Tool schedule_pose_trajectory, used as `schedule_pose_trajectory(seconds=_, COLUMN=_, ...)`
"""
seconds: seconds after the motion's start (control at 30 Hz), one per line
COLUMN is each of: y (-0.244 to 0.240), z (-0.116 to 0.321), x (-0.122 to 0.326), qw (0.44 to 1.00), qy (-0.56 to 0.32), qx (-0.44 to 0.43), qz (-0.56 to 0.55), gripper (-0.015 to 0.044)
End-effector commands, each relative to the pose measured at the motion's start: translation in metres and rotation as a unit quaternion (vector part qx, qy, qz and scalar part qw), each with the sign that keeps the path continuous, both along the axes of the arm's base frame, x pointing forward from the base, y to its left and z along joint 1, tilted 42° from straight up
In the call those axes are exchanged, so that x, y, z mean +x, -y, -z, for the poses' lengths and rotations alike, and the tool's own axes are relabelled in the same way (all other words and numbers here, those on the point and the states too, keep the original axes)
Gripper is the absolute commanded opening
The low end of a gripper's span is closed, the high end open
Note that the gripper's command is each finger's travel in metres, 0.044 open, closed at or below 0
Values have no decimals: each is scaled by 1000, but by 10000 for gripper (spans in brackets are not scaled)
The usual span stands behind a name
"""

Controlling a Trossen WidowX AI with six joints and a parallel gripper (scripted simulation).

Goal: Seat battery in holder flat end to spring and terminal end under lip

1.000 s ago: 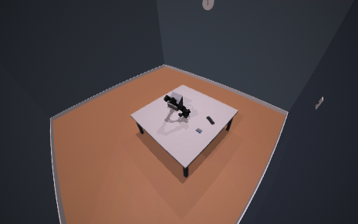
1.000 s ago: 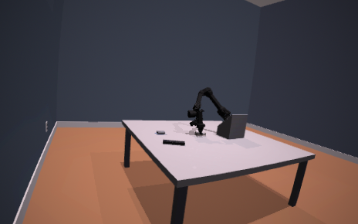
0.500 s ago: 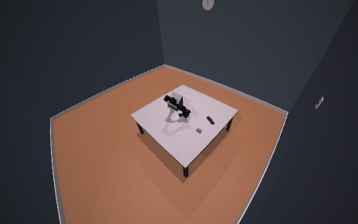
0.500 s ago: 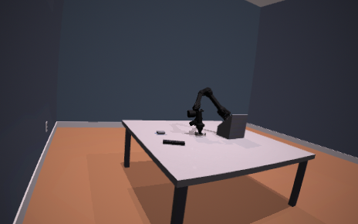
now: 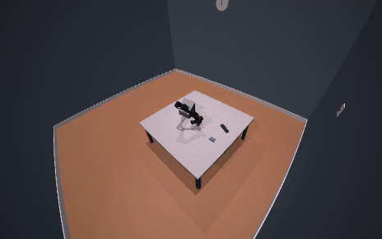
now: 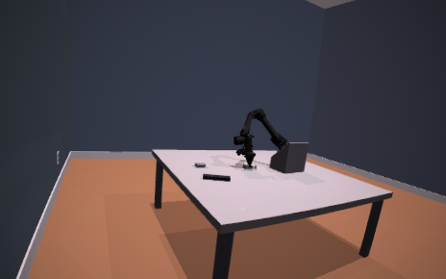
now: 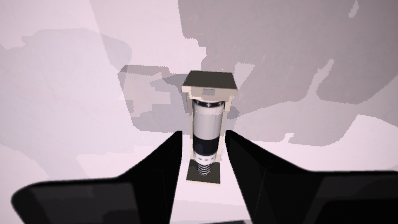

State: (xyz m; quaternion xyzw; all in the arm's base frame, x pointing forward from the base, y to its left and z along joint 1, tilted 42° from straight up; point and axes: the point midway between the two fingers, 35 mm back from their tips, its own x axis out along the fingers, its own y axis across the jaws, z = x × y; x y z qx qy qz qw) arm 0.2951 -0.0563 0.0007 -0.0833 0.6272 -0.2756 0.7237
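In the wrist view the battery (image 7: 207, 122), white at the far half and black at the near half, lies straight in the cream holder (image 7: 210, 82). Its far terminal end sits under the holder's lip and its near flat end rests against the spring (image 7: 203, 168). My gripper (image 7: 203, 135) (image 5: 197, 122) (image 6: 249, 163) is open, with one black finger on each side of the battery and a narrow gap of table showing between each finger and the battery. The gripper points down, low over the holder.
The white table (image 5: 193, 158) (image 6: 274, 197) also carries a black bar (image 5: 225, 128) (image 6: 216, 177) and a small blue-grey block (image 5: 212, 139) (image 6: 200, 164), both away from the holder. The arm's grey base box (image 6: 290, 157) (image 5: 188, 103) stands behind the gripper.
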Motion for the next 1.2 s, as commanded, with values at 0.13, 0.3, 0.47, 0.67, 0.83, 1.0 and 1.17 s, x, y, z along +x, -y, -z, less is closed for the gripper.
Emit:
schedule_pose_trajectory(seconds=0.13, y=-10, z=-11, x=0, qw=1000, qy=2, qx=1, qz=0, gripper=247)
schedule_pose_trajectory(seconds=0.3, y=-42, z=-46, x=-8, qw=1000, qy=4, qx=2, qz=2, gripper=378)
schedule_pose_trajectory(seconds=0.47, y=-52, z=-55, x=-14, qw=1000, qy=5, qx=1, qz=3, gripper=440)
schedule_pose_trajectory(seconds=0.67, y=-52, z=-55, x=-14, qw=1000, qy=5, qx=1, qz=3, gripper=440)
schedule_pose_trajectory(seconds=0.83, y=-52, z=-55, x=-14, qw=1000, qy=5, qx=1, qz=3, gripper=440)
schedule_pose_trajectory(seconds=1.0, y=-52, z=-55, x=-14, qw=1000, qy=5, qx=1, qz=3, gripper=440)
schedule_pose_trajectory(seconds=1.17, y=-52, z=-55, x=-14, qw=1000, qy=5, qx=1, qz=3, gripper=440)
